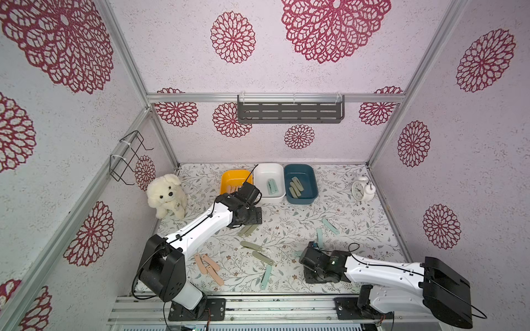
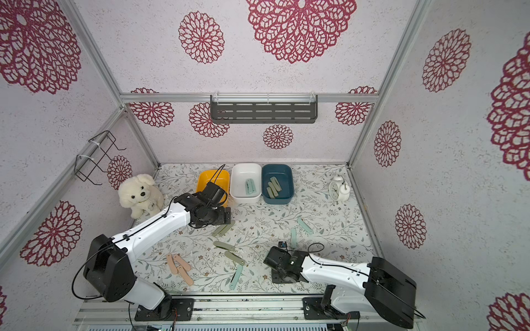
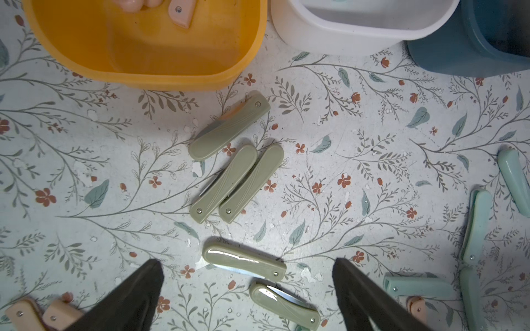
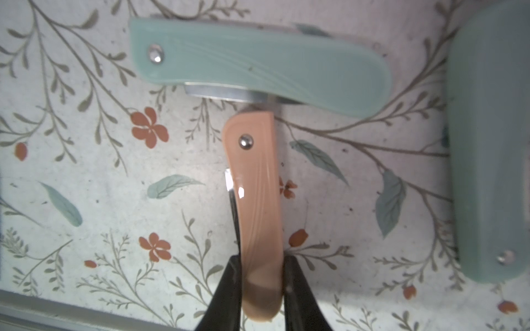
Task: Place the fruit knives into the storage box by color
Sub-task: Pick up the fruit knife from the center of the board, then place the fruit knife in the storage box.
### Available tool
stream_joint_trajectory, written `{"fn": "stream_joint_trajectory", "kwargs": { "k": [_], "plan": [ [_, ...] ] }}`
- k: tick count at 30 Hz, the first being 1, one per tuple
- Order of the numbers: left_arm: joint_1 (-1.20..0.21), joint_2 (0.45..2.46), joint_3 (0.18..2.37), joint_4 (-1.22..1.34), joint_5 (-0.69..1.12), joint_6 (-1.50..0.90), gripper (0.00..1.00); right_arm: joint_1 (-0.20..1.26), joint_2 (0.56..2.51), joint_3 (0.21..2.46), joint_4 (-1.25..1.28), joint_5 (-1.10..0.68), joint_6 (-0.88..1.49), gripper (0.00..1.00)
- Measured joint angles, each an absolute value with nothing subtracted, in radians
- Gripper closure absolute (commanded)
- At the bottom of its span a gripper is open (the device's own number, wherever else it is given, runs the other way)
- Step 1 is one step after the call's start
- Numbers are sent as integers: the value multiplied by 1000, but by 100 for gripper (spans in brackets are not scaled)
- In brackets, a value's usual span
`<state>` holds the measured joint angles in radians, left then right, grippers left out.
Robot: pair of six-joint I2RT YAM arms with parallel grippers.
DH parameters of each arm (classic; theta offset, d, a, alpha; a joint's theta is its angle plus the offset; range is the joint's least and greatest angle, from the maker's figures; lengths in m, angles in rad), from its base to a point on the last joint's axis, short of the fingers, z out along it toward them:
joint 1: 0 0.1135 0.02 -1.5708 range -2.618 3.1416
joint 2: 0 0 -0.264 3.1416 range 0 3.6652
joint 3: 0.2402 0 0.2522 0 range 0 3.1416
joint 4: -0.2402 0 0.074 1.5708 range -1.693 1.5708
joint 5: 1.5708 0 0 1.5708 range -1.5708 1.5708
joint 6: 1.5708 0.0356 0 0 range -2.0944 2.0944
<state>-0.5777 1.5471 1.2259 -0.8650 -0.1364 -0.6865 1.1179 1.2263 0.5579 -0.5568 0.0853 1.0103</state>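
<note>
Logged: my right gripper (image 4: 262, 275), jaws clamped on a peach-pink fruit knife (image 4: 255, 200) over the floral mat (image 4: 86, 172), the knife's end just beside a mint-teal knife (image 4: 258, 63). My left gripper (image 3: 246, 263) stood wide open, empty, near sage-green knives (image 3: 223, 183) beside the yellow bin (image 3: 143, 74).

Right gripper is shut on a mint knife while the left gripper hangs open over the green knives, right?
Not quite. The right gripper is shut on a pink knife, not a mint one, as the right wrist view shows; mint knives only lie beside it. The left gripper does hang open over the green knives.
</note>
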Motion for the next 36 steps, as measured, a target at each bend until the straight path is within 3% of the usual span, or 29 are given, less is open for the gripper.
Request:
{"fn": "stream_joint_trajectory", "kwargs": {
  "k": [8, 17, 31, 36],
  "plan": [
    [-539, 1515, 1182, -865, -124, -709, 3, 1097, 1349, 702, -574, 78, 938, 84],
    [-403, 1431, 1185, -866, -108, -734, 3, 986, 1595, 1069, -488, 52, 736, 84],
    [-243, 1399, 1168, -867, -83, -734, 3, 823, 2269, 2053, -488, 20, 403, 84],
    [-219, 1399, 1135, -865, -73, -733, 3, 796, 2621, 2604, -610, 9, 366, 82]
  ]
}}
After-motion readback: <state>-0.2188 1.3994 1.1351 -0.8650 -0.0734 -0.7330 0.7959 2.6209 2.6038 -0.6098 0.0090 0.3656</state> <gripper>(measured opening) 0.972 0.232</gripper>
